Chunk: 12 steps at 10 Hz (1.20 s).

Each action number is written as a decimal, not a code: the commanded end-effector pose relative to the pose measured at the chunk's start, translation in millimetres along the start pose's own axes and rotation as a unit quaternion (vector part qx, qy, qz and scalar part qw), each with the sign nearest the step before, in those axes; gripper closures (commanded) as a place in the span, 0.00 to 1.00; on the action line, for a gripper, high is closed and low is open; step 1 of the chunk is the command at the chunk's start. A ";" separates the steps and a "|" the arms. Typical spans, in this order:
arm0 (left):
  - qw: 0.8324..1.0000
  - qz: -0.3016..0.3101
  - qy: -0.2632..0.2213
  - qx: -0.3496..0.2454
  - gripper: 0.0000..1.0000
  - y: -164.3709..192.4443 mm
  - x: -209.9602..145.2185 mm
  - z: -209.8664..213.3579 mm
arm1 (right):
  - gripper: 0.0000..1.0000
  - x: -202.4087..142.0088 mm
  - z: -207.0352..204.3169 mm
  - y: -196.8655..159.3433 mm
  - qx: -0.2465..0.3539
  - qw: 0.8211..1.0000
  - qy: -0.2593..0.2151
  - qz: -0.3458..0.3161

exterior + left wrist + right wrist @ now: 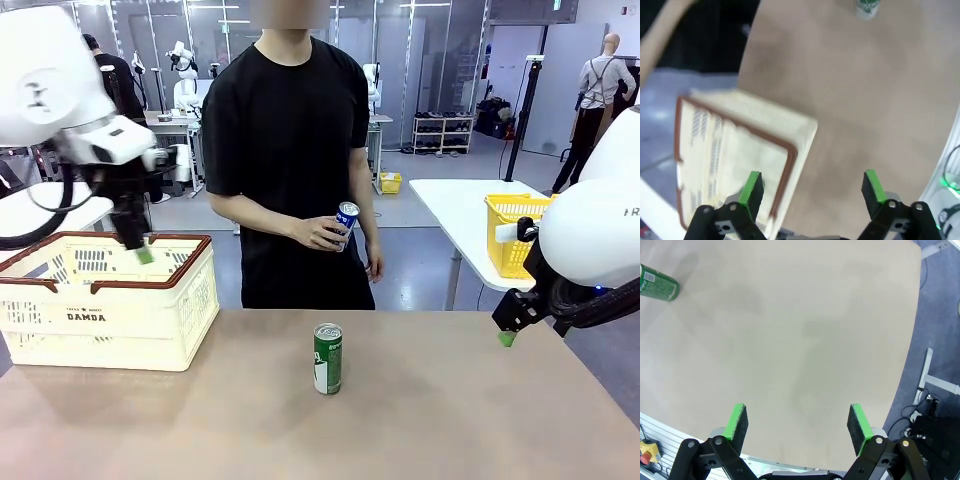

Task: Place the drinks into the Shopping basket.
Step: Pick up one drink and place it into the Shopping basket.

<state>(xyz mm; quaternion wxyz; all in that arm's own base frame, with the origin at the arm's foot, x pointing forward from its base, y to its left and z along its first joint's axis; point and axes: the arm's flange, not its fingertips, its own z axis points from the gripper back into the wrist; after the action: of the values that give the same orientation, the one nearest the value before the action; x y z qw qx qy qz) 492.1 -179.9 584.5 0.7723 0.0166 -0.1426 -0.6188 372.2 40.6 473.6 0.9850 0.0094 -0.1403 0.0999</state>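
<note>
Now, left tool (812, 182): fingers apart, empty, above the Shopping basket (110, 320).
Right tool (797, 422): fingers apart, empty, over bare tabletop (805, 330).
Green can (328, 358): upright on the tabletop, between both tools, well apart from each.
Blue can (346, 220): in the person's hand (322, 234), beyond both tools.

Left arm (45, 85) and right arm (600, 235): rounded white shells; black cable (55, 215) at the left. Left gripper (812, 182), right gripper (797, 417): black linkages, silver screws (888, 204), green pads (751, 186). Person (285, 150): black short-sleeved T-shirt.
</note>
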 end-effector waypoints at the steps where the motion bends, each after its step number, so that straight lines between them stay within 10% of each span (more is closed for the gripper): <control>1: 0.998 -0.062 -0.015 -0.011 0.00 19.1 43.1 -15.6 | 0.00 0.4 1.5 -1.8 0.000 1.000 0.002 0.010; 7: 0.983 -0.176 -0.028 -0.052 0.00 -3.8 182.0 -75.6 | 0.00 0.4 1.5 -1.8 0.000 1.000 0.002 0.010; 12: 0.978 -0.198 -0.012 -0.068 0.00 -20.1 154.8 -71.1 | 0.00 0.4 1.5 -1.8 0.000 1.000 0.002 0.010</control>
<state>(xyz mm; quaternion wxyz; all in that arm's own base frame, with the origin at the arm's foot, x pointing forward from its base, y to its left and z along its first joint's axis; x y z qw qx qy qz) 531.9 -368.3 540.5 0.6408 -0.0201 -0.1123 -0.7591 372.1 40.9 473.7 0.9850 0.0094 -0.1398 0.1003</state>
